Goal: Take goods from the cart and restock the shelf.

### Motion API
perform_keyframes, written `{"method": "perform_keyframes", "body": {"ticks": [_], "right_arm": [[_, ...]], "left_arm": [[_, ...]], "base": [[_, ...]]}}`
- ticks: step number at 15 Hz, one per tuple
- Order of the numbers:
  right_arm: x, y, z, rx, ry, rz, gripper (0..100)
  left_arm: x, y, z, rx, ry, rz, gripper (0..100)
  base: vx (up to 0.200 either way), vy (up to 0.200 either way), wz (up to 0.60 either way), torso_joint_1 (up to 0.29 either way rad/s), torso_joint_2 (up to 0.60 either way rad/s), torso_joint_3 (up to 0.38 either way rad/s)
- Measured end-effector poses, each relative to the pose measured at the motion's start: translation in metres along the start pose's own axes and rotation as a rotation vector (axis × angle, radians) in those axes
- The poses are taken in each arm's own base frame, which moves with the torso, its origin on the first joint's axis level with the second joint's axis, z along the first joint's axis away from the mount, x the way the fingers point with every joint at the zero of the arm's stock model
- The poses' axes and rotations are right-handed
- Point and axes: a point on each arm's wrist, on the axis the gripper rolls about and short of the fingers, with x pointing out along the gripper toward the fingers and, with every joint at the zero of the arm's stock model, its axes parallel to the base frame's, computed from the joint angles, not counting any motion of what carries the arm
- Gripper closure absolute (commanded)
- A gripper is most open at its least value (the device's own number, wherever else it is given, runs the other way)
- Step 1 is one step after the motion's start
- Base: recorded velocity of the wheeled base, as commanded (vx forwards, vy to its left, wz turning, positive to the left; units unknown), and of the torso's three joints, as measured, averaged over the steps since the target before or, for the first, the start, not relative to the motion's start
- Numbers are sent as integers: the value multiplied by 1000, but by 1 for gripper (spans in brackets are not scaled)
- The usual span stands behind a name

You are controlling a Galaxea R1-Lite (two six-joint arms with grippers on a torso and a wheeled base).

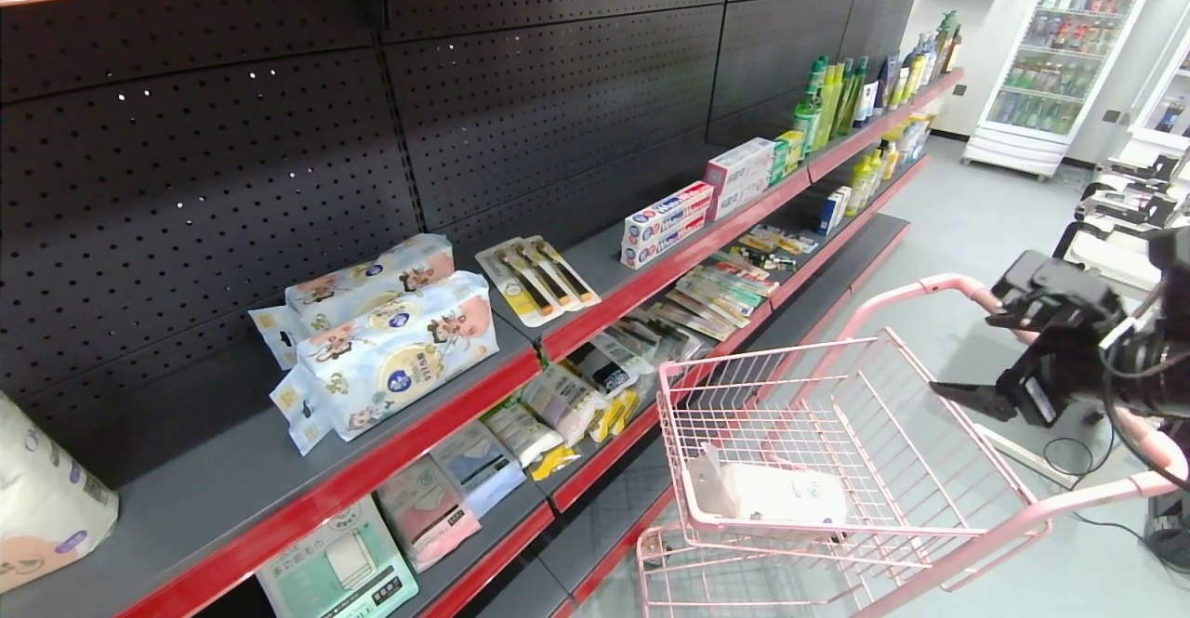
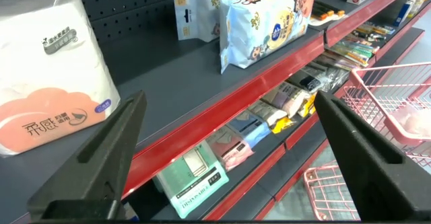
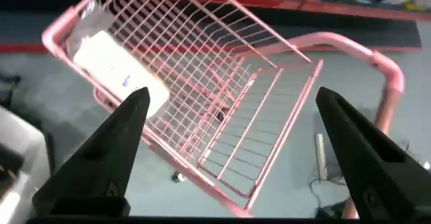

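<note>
**Restock position: both pincers wide and empty, one pack in the cart.**

The shelf point(image 1: 214, 479) lies ahead of the left pincer point(image 2: 230, 99). Its jaws are spread wide and hold nothing, just beside a tissue-roll pack point(image 2: 47, 69), with wet-wipe packs point(image 2: 266, 22) farther along the same shelf. The cart point(image 1: 772, 353) stands below the right pincer point(image 3: 229, 96), which hangs above the basket with its jaws also spread wide, probably to clear the wire rim on descent. The white pack point(image 3: 118, 72) lies at the basket's far end, beyond and below this pincer, not yet gripped.
</note>
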Motion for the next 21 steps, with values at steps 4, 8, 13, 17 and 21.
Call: {"method": "perform_keyframes", "body": {"ticks": [4,8,13,17,21], "right_arm": [[55,32,-31,-92,85,216,0],[93,44,-43,-202,71,258,0],[127,78,-45,-261,57,358,0],[138,87,-50,-266,70,391,0],[142,90,-54,-270,73,400,0]], "left_arm": [[0,0,0,0,0,0,0],[0,0,0,0,0,0,0],[0,0,0,0,0,0,0],[0,0,0,0,0,0,0],[0,0,0,0,0,0,0]], "base": [[0,0,0,0,0,0],[0,0,0,0,0,0],[0,0,0,0,0,0],[0,0,0,0,0,0],[0,0,0,0,0,0]]}}
